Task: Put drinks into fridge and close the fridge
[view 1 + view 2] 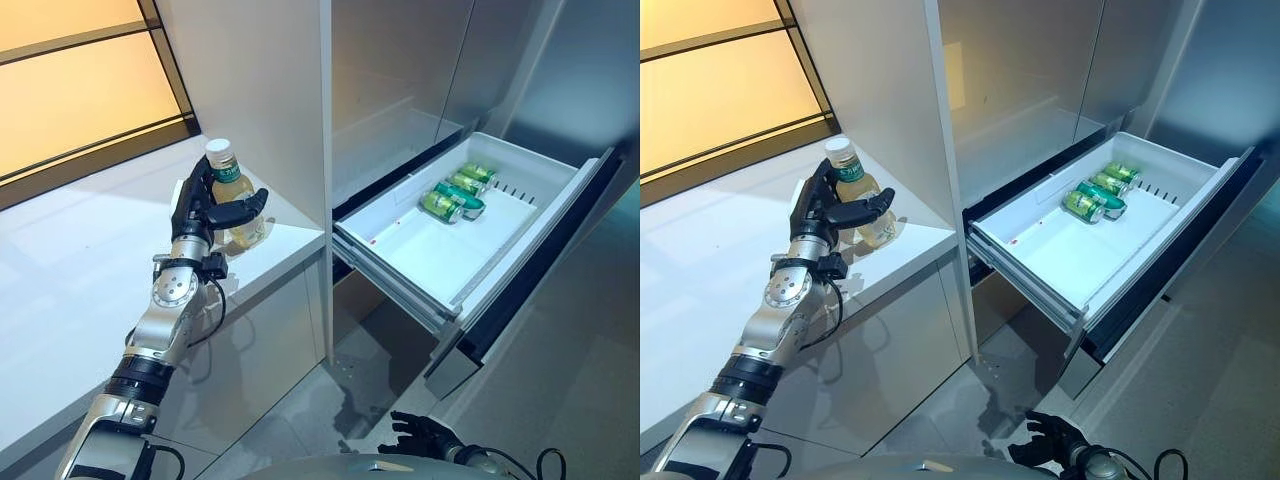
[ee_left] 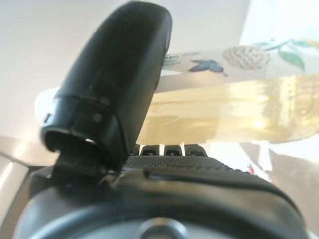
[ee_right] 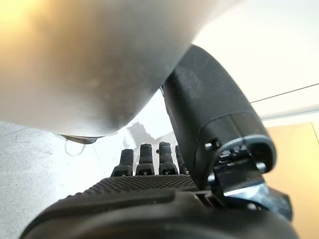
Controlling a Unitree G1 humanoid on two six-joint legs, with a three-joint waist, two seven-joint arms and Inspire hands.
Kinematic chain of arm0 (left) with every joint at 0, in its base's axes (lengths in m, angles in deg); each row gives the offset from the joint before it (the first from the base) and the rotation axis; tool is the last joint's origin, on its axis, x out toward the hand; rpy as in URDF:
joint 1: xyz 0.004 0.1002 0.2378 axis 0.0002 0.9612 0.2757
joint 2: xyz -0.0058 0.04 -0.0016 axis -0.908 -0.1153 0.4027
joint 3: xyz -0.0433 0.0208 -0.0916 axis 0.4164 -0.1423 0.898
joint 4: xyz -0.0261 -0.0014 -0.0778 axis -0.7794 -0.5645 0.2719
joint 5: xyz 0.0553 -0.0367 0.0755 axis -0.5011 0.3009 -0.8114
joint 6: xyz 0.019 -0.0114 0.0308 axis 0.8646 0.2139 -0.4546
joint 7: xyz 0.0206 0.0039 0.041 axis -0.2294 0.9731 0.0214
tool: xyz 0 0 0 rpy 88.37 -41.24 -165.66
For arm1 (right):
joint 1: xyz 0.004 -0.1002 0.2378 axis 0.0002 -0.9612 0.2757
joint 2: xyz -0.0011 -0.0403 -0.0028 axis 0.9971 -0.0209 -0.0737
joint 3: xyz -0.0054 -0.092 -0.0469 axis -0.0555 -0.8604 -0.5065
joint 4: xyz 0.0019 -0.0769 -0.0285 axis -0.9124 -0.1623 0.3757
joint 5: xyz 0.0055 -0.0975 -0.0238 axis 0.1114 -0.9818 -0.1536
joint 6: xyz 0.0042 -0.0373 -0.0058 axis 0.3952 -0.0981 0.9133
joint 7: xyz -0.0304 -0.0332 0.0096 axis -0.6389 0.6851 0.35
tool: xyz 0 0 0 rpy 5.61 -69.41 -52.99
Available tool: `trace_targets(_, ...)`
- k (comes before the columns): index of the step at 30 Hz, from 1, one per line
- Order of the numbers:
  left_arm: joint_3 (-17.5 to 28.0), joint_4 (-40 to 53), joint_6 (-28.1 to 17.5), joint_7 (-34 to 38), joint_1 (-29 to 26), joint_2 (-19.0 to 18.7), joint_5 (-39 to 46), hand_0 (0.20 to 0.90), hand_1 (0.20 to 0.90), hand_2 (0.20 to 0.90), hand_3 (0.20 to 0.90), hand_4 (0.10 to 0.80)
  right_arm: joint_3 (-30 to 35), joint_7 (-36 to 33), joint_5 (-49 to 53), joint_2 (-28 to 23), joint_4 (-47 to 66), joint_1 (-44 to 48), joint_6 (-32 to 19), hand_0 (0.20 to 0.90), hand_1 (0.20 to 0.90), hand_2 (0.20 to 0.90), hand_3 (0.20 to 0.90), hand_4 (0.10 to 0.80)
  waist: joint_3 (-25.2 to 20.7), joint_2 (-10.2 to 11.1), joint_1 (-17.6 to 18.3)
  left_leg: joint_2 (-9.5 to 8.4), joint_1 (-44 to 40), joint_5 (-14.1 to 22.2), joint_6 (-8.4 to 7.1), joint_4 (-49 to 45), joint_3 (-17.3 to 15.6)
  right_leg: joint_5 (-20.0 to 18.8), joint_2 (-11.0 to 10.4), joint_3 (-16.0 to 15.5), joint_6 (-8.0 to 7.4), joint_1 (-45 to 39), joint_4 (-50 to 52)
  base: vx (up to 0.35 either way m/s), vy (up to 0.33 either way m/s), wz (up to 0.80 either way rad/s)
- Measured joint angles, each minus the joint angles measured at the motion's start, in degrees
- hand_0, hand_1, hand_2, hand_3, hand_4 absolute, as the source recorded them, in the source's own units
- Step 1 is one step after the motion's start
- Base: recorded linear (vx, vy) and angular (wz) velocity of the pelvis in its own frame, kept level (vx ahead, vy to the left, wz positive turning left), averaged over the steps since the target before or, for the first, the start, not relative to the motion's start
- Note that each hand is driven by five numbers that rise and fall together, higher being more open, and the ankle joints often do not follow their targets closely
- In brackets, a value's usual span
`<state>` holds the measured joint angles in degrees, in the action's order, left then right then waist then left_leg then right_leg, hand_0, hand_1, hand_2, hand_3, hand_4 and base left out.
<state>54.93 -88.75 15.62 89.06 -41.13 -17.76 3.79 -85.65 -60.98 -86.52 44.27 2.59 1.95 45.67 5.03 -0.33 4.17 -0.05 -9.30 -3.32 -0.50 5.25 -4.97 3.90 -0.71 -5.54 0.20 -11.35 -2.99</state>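
A clear bottle [image 1: 226, 180] of yellow drink with a white cap stands upright on the white counter [image 1: 80, 260], close to the fridge's side wall. My left hand [image 1: 205, 212] is round it from the left, fingers still open, thumb across its front. The left wrist view shows the thumb [image 2: 119, 79] lying against the bottle [image 2: 239, 104]. The fridge's white drawer [image 1: 400, 262] is pulled out to the right, with green cans [image 1: 455, 195] lying at its far end. My right hand [image 1: 425, 432] hangs low at the bottom, fingers relaxed and empty.
The fridge's tall white side panel [image 1: 260, 90] rises right behind the bottle. The drawer's dark front [image 1: 530, 280] juts out over the grey floor [image 1: 560, 400]. An amber window [image 1: 70, 90] runs along the counter's back.
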Motion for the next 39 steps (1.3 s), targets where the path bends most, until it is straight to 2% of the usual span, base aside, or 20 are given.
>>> trace_targets(1,0.0,0.0,0.0,0.0,0.0,0.3,0.4,0.900,0.900,0.900,0.900,0.800,0.0,0.0,0.1,0.1,0.0,0.0,0.0,0.900,0.900,0.900,0.900,0.800,0.1,0.1,0.0,0.01,0.0,0.0,0.00,0.0,0.0,0.0,0.0,0.0,0.00,0.0,0.0,0.030,0.000,-0.01)
trace_targets(2,0.0,0.0,0.0,0.0,0.0,0.5,1.2,0.820,0.820,0.820,0.807,0.707,0.0,0.0,0.1,0.1,0.1,0.0,0.1,0.900,0.900,0.900,0.900,0.800,0.1,0.2,0.0,0.00,0.0,0.0,0.00,-0.1,0.0,0.0,0.0,0.0,0.00,0.0,0.0,0.034,0.000,-0.01)
trace_targets(3,0.0,0.0,0.0,0.0,0.0,0.8,2.3,0.780,0.780,0.780,0.760,0.660,0.0,0.0,0.2,0.1,0.1,0.0,0.1,0.900,0.900,0.900,0.900,0.800,0.1,0.2,0.0,-0.02,0.0,0.0,0.00,-0.1,0.0,-0.1,0.0,0.0,-0.11,0.0,0.0,0.000,0.000,0.00)
trace_targets(4,0.0,0.0,0.0,0.1,0.0,1.2,2.7,0.646,0.646,0.646,0.604,0.504,0.0,0.0,0.2,0.1,0.2,0.0,0.1,0.900,0.900,0.900,0.900,0.800,0.1,0.2,0.1,-0.02,0.0,0.0,0.01,-0.1,0.0,-0.1,0.0,0.0,-0.15,0.0,0.0,0.000,0.000,0.00)
trace_targets(5,0.0,0.0,0.0,0.1,0.0,1.6,2.8,0.646,0.646,0.646,0.604,0.504,0.0,0.0,0.2,0.1,0.3,0.0,0.1,0.900,0.900,0.900,0.900,0.800,0.1,0.2,0.0,-0.03,0.0,0.0,0.02,-0.1,0.0,-0.1,0.0,0.0,-0.15,0.0,0.0,0.000,0.000,0.00)
trace_targets(6,0.0,0.0,0.0,0.2,0.0,2.0,2.7,0.585,0.585,0.585,0.532,0.432,0.0,0.0,0.2,0.1,0.7,-0.1,0.2,0.900,0.900,0.900,0.900,0.800,0.2,0.2,0.0,-0.02,0.0,0.0,0.02,-0.1,-0.1,-0.1,0.0,0.1,-0.15,0.0,0.0,0.000,0.000,0.00)
trace_targets(7,0.0,0.0,0.0,0.2,0.0,2.1,2.7,0.509,0.509,0.509,0.444,0.344,0.0,0.0,0.2,0.1,1.1,-0.2,0.2,0.900,0.900,0.900,0.900,0.800,0.2,0.2,0.1,-0.01,0.0,0.0,0.02,-0.1,-0.1,-0.1,0.0,0.1,-0.15,0.0,0.0,0.000,0.000,0.00)
trace_targets(8,0.0,0.0,0.0,0.2,0.1,2.1,2.7,0.309,0.309,0.309,0.211,0.111,0.0,0.0,0.3,0.1,1.1,-0.2,0.3,0.900,0.900,0.900,0.900,0.800,0.2,0.2,0.1,-0.01,0.0,0.0,0.02,-0.1,-0.1,-0.1,0.0,0.1,-0.15,0.0,0.0,0.000,0.000,0.00)
trace_targets(15,0.0,0.0,-0.6,-0.8,0.4,2.2,8.3,0.300,0.300,0.300,0.200,0.100,0.0,0.1,1.1,0.1,1.2,-0.2,0.1,0.900,0.900,0.900,0.900,0.800,0.2,0.2,0.0,-0.02,-0.1,0.0,0.02,-0.1,-0.1,-0.1,0.0,0.1,-0.15,0.0,0.0,0.000,0.000,0.00)
trace_targets(21,0.0,0.2,-4.3,-3.4,1.3,4.5,12.9,0.300,0.300,0.300,0.200,0.100,0.0,-0.3,1.8,-0.3,5.3,-1.5,-0.2,0.900,0.900,0.900,0.900,0.800,1.0,0.5,0.0,0.00,-0.1,0.0,0.03,-0.1,-0.1,-0.1,0.0,0.1,-0.13,0.0,0.0,0.000,0.000,0.00)
trace_targets(26,0.1,4.0,-6.1,-5.2,3.2,4.5,13.5,0.300,0.300,0.300,0.200,0.100,-2.4,-2.3,-0.3,-1.8,20.4,-4.4,-0.3,0.900,0.900,0.900,0.900,0.800,2.7,1.1,0.6,0.03,-0.1,0.0,0.04,-0.2,-0.1,-0.4,0.0,0.3,-0.06,0.0,-0.1,-0.028,-0.018,-0.03)
trace_targets(30,-0.1,7.7,-6.7,-11.2,3.5,4.5,14.0,0.300,0.300,0.300,0.200,0.100,-4.5,-2.0,-2.3,-3.7,36.2,-4.4,0.1,0.900,0.900,0.900,0.900,0.800,3.2,1.5,0.8,0.04,0.1,0.0,0.04,-0.2,-0.1,-0.4,0.0,0.3,-0.04,0.1,-0.1,-0.033,-0.018,0.00)
trace_targets(35,-2.5,15.5,-9.3,-19.9,4.3,3.9,15.4,0.300,0.300,0.300,0.200,0.100,-3.9,4.7,3.0,-5.6,55.2,-1.7,2.1,0.900,0.900,0.900,0.900,0.800,3.4,1.6,0.8,0.00,0.2,0.0,0.04,-0.2,0.0,-0.4,0.0,0.3,-0.04,0.2,-0.1,-0.049,-0.011,0.01)
trace_targets(39,-5.1,19.4,-10.0,-28.9,4.8,3.8,17.2,0.300,0.300,0.300,0.200,0.100,-1.4,11.5,13.4,-8.1,65.8,1.9,8.2,0.900,0.900,0.900,0.900,0.800,3.4,1.5,0.5,-0.04,0.2,0.0,0.04,-0.2,-0.1,-0.4,0.0,0.3,-0.04,0.3,-0.1,-0.042,0.002,-0.01)
